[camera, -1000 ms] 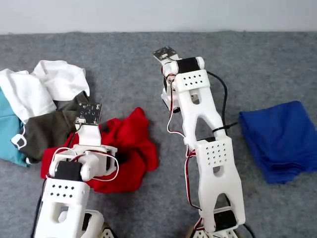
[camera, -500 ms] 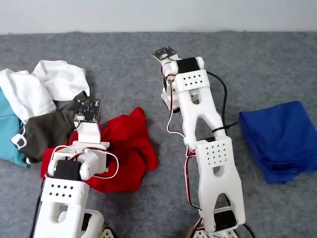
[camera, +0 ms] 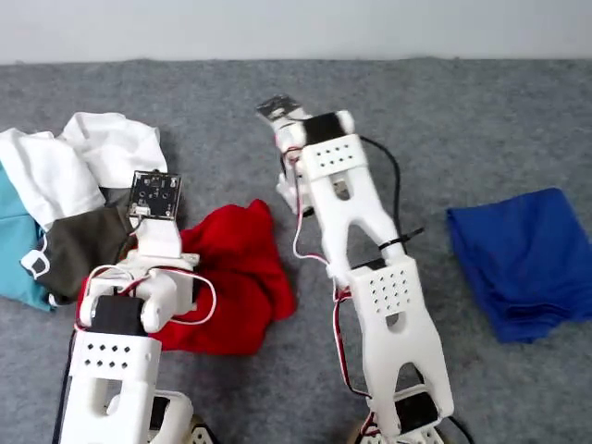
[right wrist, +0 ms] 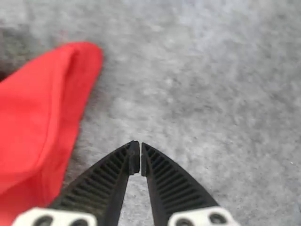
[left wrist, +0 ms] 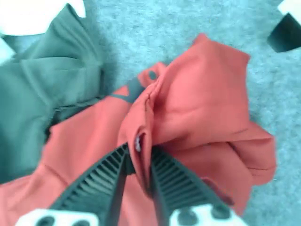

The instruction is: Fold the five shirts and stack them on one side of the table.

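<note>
**Figure. Bench during the red shirt's handling.**

**Change.** Over the last second the right arm has swung its wrist toward the red shirt. It now stands near the shirt's edge, still over bare bench. The left arm has shifted slightly outward and closed on the cloth, and the shirt's outline has changed a little with it. The red shirt is still crumpled, so folding it has probably only begun. The right arm appears to be coming in to take a second hold so the cloth can be spread flat.

**Left wrist view.** This view shows what the wrist hides from above. The left fingers are closed on a raised ridge of the red shirt, with the cloth pinched between the two tips. The dark green shirt lies touching the red one.

**Right wrist view.** The right fingers are shut tip to tip with nothing between them. They sit over bare bench just beside the red shirt's edge and do not touch it.

**High view.** This view alone gives the layout.
- A blue shirt lies folded on one side, well apart from the rest.
- On the opposite side, a white shirt and a teal shirt lie heaped unfolded with the dark green one.
- By this count, one shirt of five is done.
</note>
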Robot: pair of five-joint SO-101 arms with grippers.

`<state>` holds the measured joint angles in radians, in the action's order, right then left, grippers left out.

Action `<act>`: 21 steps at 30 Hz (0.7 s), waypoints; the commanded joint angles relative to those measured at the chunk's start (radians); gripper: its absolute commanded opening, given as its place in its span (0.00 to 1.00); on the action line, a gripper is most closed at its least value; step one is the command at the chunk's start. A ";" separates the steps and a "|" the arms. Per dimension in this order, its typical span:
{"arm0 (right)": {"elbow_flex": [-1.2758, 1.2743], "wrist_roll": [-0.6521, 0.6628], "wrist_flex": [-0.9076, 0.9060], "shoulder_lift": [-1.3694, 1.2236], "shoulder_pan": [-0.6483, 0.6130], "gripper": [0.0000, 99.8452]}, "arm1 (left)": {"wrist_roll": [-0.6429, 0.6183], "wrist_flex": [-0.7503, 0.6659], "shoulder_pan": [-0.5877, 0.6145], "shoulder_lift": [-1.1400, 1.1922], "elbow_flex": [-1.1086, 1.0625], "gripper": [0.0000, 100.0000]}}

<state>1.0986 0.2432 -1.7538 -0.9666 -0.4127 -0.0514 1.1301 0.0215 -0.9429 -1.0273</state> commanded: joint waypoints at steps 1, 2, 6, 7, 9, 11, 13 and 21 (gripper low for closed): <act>0.009 -0.011 -0.025 0.076 -0.015 0.02 | 0.032 -0.008 0.063 -0.008 0.042 0.01; 0.009 -0.011 -0.025 0.076 -0.015 0.02 | 0.037 -0.005 0.074 -0.008 0.042 0.01; 0.009 -0.011 -0.027 0.079 -0.016 0.02 | 0.104 0.071 0.098 -0.008 0.096 0.01; 0.009 -0.011 -0.030 0.079 -0.018 0.02 | 0.120 0.097 0.109 -0.008 0.117 0.01; 0.009 -0.011 -0.033 0.077 -0.031 0.02 | 0.141 0.141 0.135 -0.008 0.162 0.01; 0.009 -0.011 -0.035 0.076 -0.056 0.02 | 0.167 0.184 0.169 -0.008 0.196 0.01; 0.009 -0.011 -0.036 0.079 -0.088 0.02 | 0.206 0.213 0.201 -0.008 0.213 0.01; 0.006 -0.009 -0.041 0.151 -0.236 0.11 | 0.253 0.232 0.270 -0.008 0.168 0.01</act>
<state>1.0986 0.2432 -1.7538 -0.9160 -0.5984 0.1895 1.3602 0.2700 -0.9429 -0.8585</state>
